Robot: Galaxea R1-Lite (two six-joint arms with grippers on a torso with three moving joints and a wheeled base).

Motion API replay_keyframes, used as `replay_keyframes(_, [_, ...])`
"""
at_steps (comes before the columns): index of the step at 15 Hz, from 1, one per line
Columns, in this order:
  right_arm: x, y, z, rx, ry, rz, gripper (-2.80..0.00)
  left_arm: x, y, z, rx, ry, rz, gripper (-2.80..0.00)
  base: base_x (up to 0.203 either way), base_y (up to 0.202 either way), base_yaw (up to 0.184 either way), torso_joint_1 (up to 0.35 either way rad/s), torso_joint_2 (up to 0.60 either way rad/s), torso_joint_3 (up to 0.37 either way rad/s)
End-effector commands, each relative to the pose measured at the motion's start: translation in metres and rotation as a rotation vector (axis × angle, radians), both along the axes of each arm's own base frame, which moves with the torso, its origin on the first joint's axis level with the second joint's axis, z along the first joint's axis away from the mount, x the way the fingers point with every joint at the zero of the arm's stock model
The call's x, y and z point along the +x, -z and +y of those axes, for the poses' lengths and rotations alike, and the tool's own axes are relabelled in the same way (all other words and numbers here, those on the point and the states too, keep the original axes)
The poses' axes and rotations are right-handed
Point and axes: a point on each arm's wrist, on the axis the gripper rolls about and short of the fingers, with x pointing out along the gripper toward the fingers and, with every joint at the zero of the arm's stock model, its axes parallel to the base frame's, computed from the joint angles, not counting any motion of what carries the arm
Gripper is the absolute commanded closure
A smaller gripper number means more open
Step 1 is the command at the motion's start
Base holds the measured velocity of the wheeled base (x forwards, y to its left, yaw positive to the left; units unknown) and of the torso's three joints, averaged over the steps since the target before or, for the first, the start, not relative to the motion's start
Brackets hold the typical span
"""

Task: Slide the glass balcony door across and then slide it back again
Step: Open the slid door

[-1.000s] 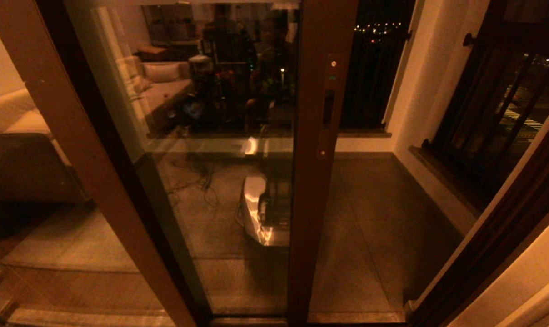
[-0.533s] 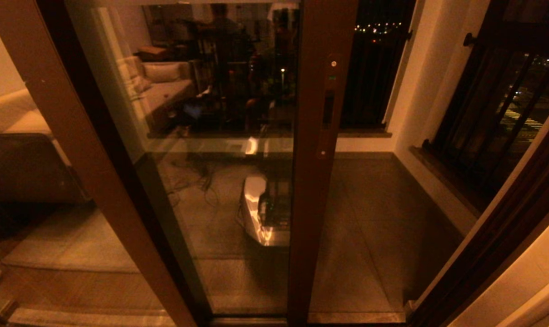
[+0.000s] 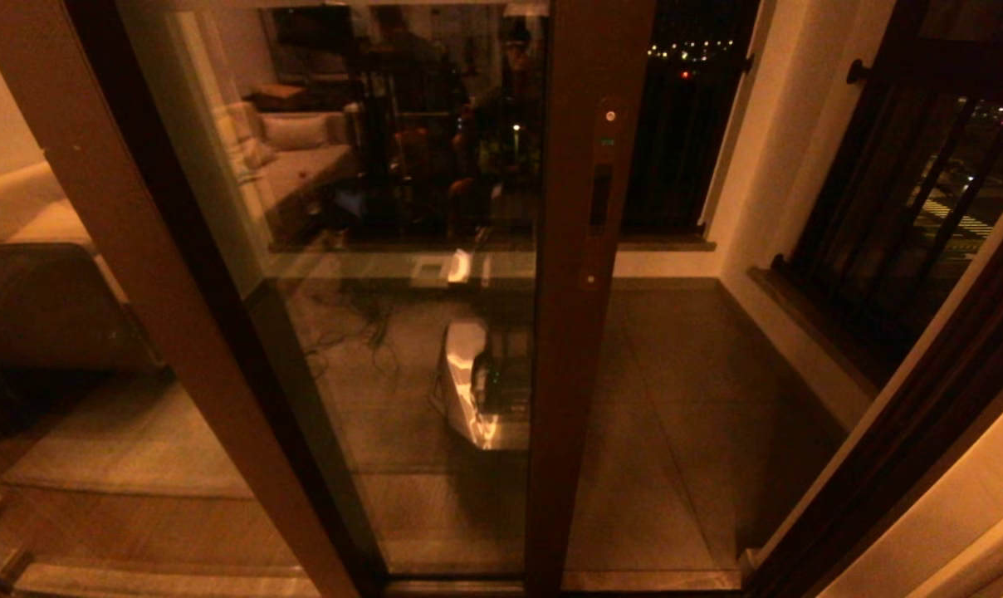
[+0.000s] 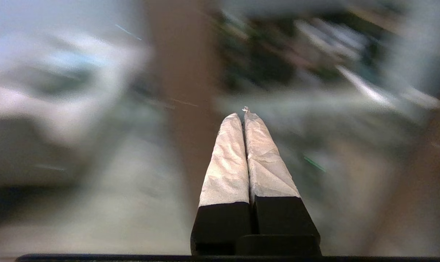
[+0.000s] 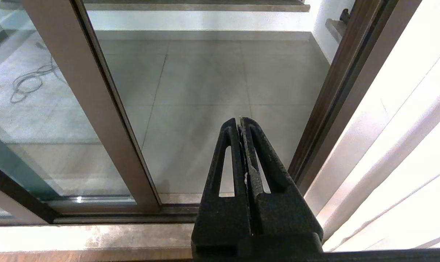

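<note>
Pressing together, left pincer (image 4: 243,115) holds nothing.

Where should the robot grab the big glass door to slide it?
Probably at the slim handle slot on the door's upright brown edge. The glass is flat and smooth, with nothing to hold. That edge borders the open gap, so a pincer could come from the front or the gap side, hooking the slot or pushing the edge sideways. The left pincer is shut, not touching it.
</note>
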Motion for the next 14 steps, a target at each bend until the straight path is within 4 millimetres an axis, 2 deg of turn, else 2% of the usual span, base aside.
replay_keyframes(1, [0.0, 0.0, 0.0, -0.001, 0.0, 0.0, 0.0, 0.05, 0.009, -0.032, -0.01, 0.18, 0.184, 0.0, 0.0, 0.0, 0.0, 0.0, 0.0, 0.0])
replay_keyframes(3, [0.0, 0.0, 0.0, -0.001, 0.0, 0.001, 0.0, 0.079, 0.017, -0.061, -0.032, 0.281, 0.289, 0.0, 0.0, 0.0, 0.0, 0.0, 0.0, 0.0])
replay_keyframes(6, [0.0, 0.0, 0.0, -0.001, 0.0, 0.0, 0.0, 0.113, 0.013, -0.106, -0.08, 0.382, 0.343, 0.0, 0.0, 0.0, 0.0, 0.0, 0.0, 0.0])
replay_keyframes(9, [0.0, 0.0, 0.0, -0.001, 0.0, 0.0, 0.0, 0.129, 0.016, -0.161, -0.065, 0.462, 0.374, 0.0, 0.0, 0.0, 0.0, 0.0, 0.0, 0.0])
replay_keyframes(11, [0.0, 0.0, 0.0, -0.001, 0.0, 0.001, 0.0, 0.136, 0.03, -0.193, -0.036, 0.493, 0.413, 0.0, 0.0, 0.0, 0.0, 0.0, 0.0, 0.0])
replay_keyframes(14, [0.0, 0.0, 0.0, -0.001, 0.0, 0.0, 0.0, 0.164, 0.047, -0.236, -0.049, 0.517, 0.38, 0.0, 0.0, 0.0, 0.0, 0.0, 0.0, 0.0])
